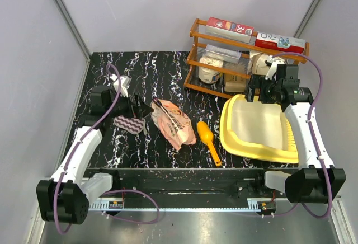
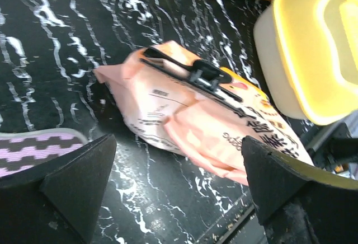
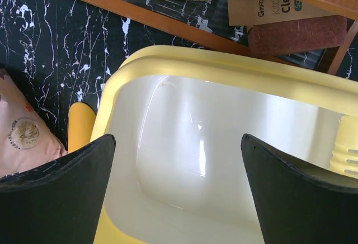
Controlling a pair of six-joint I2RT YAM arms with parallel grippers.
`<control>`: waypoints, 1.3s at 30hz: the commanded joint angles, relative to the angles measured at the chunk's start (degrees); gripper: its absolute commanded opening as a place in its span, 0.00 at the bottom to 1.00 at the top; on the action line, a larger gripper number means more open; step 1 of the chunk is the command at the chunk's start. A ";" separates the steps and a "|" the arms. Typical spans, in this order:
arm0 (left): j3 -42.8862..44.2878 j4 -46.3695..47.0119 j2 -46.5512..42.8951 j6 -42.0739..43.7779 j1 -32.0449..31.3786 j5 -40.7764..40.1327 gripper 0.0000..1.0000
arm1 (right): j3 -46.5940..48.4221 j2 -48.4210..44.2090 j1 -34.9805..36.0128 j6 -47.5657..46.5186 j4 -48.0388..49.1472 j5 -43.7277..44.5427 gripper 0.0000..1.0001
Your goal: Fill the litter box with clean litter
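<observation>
The yellow litter box [image 1: 226, 127] sits at the right of the table, and its pale inside holds nothing. The clean litter is a peach-orange bag [image 1: 174, 122] lying flat at mid-table, its top closed by a black clip [image 2: 196, 73], so the granules are hidden. My left gripper [image 1: 145, 111] hovers open just left of the bag; in the left wrist view the gripper [image 2: 179, 182] has the bag [image 2: 190, 115] ahead of its fingers. My right gripper [image 1: 253, 94] hangs open over the box's far end. Below the right gripper [image 3: 178, 182] lies the box's rim [image 3: 224, 67].
A small yellow-orange scoop [image 1: 208, 139] lies between the bag and the box. A purple zigzag-patterned piece [image 1: 130, 124] rests under the left gripper. A wooden rack [image 1: 240, 59] with boxes and packets stands behind the litter box. Grey walls close in the table.
</observation>
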 commanded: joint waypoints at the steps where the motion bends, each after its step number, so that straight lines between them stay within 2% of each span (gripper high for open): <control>1: 3.06 0.73 0.32 0.10 -2.97 6.64 0.99 | 2.04 -1.02 0.29 -1.16 0.27 -1.89 1.00; 4: 3.50 -0.23 0.93 -0.25 -6.05 5.06 0.99 | 3.43 -0.76 0.29 -3.71 0.45 -5.33 0.99; 9: 3.76 -1.38 2.86 -3.31 -12.28 2.07 0.98 | 5.72 0.47 0.29 -4.08 0.28 -2.26 1.00; 15: 5.61 -1.82 6.99 -6.14 -17.91 -0.40 0.90 | 4.76 -0.23 0.29 -3.55 0.36 -1.82 1.00; 22: 7.62 -1.47 12.36 -9.21 -19.85 0.92 0.88 | 0.55 -3.57 0.29 -3.72 -0.16 -1.46 1.00; 24: 8.50 -1.55 14.55 -10.70 -20.64 -1.00 0.85 | -0.16 -4.10 0.29 -3.64 -0.25 -1.11 1.00; 27: 11.93 -6.20 17.19 -12.03 -20.64 -6.43 0.70 | -0.95 -4.45 0.29 -3.55 -0.08 -1.37 1.00; 31: 16.14 -11.83 19.13 -10.63 -20.64 -6.38 0.51 | -1.04 -4.28 0.29 -6.43 -0.07 -2.16 1.00; 32: 16.94 -12.71 20.17 -10.10 -20.64 -5.50 0.35 | -0.87 -4.19 0.29 -7.14 -0.16 -2.34 1.00; 33: 17.56 -13.68 20.53 -8.79 -20.64 -3.32 0.26 | -0.69 -4.10 0.29 -7.76 -0.16 -2.60 1.00; 35: 18.35 -14.38 20.45 -7.38 -20.56 -3.03 0.18 | -0.08 -3.75 0.29 -8.56 0.01 -2.61 1.00; 36: 18.79 -15.78 20.53 -6.24 -20.56 -4.51 0.10 | 0.19 -3.58 0.29 -8.47 0.19 -2.60 1.00; 38: 19.40 -16.84 20.97 -5.01 -19.95 -5.31 0.00 | 0.80 -2.78 0.29 -8.38 0.71 -2.43 1.00; 39: 19.84 -17.89 21.24 -3.52 -18.72 -5.84 0.00 | 0.89 -2.52 0.29 -8.29 0.80 -2.43 1.00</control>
